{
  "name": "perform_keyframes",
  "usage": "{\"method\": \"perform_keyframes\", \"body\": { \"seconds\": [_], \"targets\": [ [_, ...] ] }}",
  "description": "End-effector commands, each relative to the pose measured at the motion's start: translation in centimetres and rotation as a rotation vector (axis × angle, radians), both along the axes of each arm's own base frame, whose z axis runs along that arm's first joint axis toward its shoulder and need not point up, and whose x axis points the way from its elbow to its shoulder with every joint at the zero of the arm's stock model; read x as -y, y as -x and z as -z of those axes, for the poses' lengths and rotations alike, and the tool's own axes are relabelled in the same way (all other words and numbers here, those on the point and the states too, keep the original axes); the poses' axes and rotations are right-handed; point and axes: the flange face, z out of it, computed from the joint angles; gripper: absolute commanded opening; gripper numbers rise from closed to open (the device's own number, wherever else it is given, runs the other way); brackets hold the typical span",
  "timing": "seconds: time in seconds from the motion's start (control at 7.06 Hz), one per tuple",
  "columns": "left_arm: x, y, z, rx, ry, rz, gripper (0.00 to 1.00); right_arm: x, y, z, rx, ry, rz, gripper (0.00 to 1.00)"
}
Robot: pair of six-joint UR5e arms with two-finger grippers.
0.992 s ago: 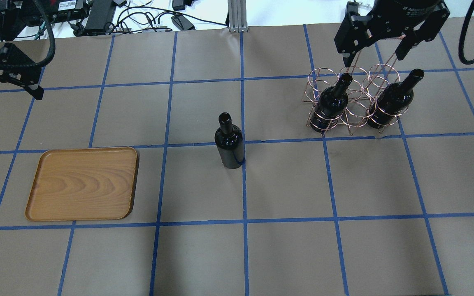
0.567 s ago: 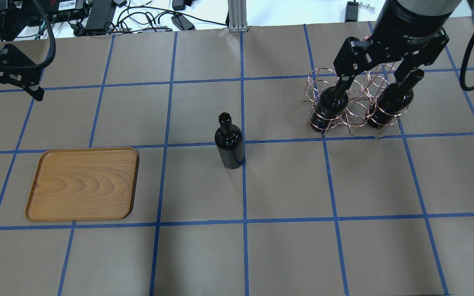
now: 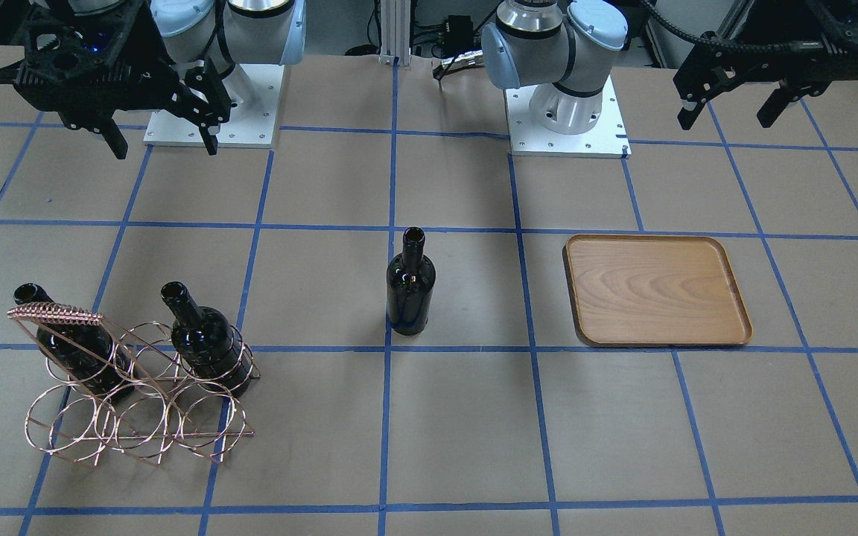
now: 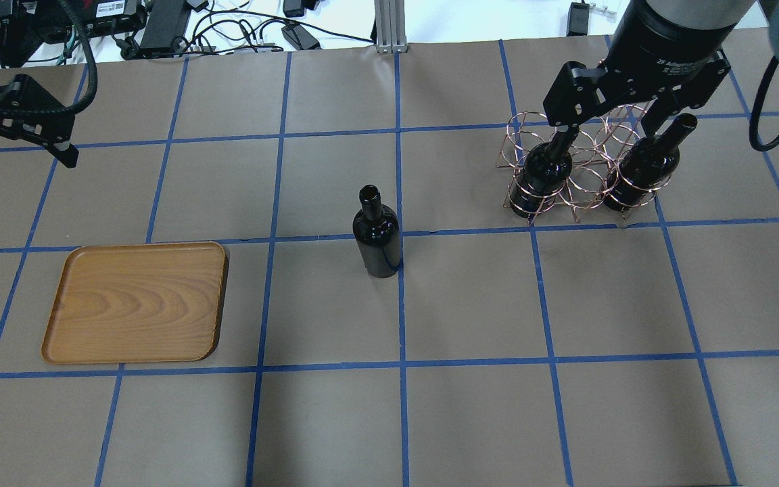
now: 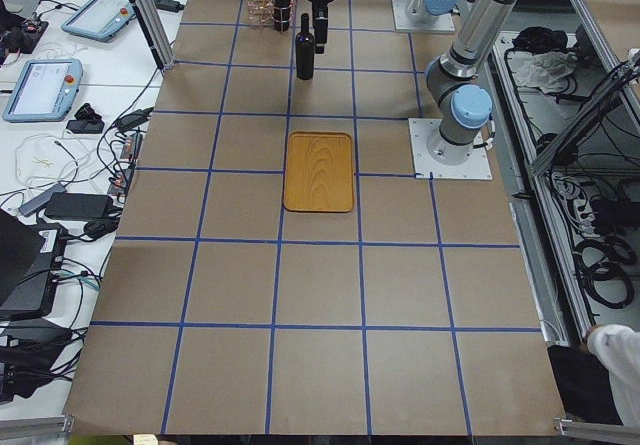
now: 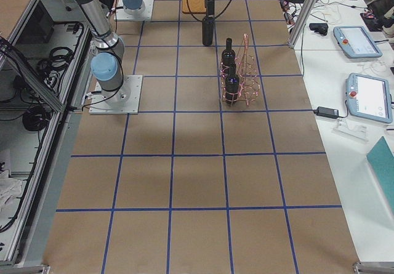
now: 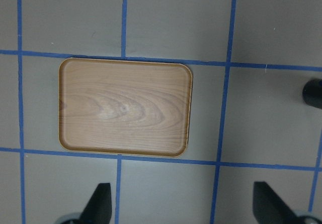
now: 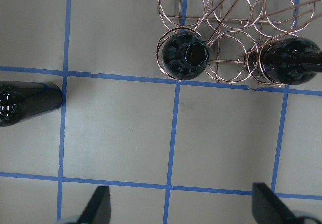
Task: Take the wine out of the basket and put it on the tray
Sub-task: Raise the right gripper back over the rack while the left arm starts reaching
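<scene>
One wine bottle (image 4: 377, 233) stands upright on the table's middle, outside the basket; it also shows in the front view (image 3: 410, 286) and at the right wrist view's left edge (image 8: 25, 103). The copper wire basket (image 4: 582, 177) holds two more bottles (image 4: 541, 169) (image 4: 643, 166). My right gripper (image 4: 609, 111) hangs open and empty, high up and short of the basket. The wooden tray (image 4: 136, 302) lies bare at the near left. My left gripper (image 4: 21, 159) is open and empty, high above the tray, which shows whole in its wrist view (image 7: 125, 107).
The table is brown paper with a blue tape grid. Cables and power bricks (image 4: 159, 27) lie past the far edge. The two arm bases (image 3: 563, 112) stand on the robot's side. Tablets (image 5: 45, 85) lie on a side desk.
My right gripper has moved toward me, and now hangs high on the near side of the basket. The left gripper has shifted slightly. The bottles have not moved.
</scene>
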Motion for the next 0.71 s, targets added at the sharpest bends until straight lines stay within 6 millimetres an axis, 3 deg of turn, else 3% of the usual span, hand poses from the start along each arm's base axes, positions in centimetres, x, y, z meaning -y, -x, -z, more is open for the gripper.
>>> {"method": "perform_keyframes", "body": {
  "seconds": [0.0, 0.57],
  "targets": [
    [1.0, 4.3, 1.7, -0.103, -0.001, -0.132, 1.00, 0.1, 0.1, 0.1, -0.008, 0.002, -0.001, 1.00],
    [0.6, 19.7, 8.0, -0.084, 0.023, -0.202, 1.00, 0.2, 0.3, 0.1, -0.007, 0.000, 0.000, 1.00]
  ]
}}
